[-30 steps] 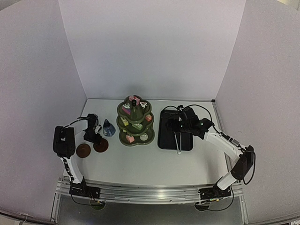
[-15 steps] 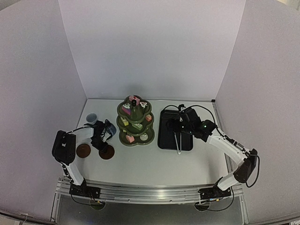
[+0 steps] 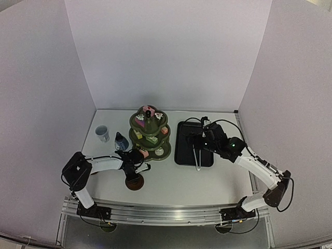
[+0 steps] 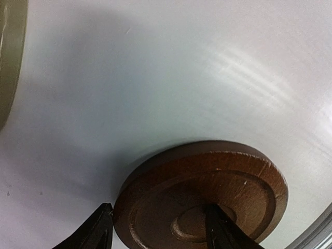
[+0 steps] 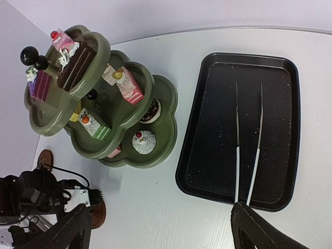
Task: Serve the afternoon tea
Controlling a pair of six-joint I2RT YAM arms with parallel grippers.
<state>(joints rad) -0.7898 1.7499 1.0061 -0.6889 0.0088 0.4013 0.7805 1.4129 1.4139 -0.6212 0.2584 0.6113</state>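
- One brown coaster point(image 4: 207, 192) is on the near side of the stand point(image 5: 166, 98), close to its lowest tier but apart from it.
- The left gripper point(image 4: 158, 224) is pinching this coaster, jaws about half closed. One finger point(image 4: 98, 233) is outside the rim and the other is in the dished middle.
- Whether the coaster rests flat on the table point(image 3: 176, 181) or is lifted cannot be told.
- The second coaster point(image 5: 45, 158) lies further left of the stand, partly under the left arm.
- The jug point(image 3: 121, 141) stands just left of the stand, and the cup point(image 3: 102, 133) is beyond it, further left.
- Cakes point(image 5: 128, 85) sit on all three tiers of the stand.
- The tray point(image 5: 280, 104) lies right of the stand, with the tongs point(image 5: 237, 155) inside it.
- The right gripper point(image 5: 158, 223) hangs above the tray's left edge, fingers spread wide, holding and touching nothing.
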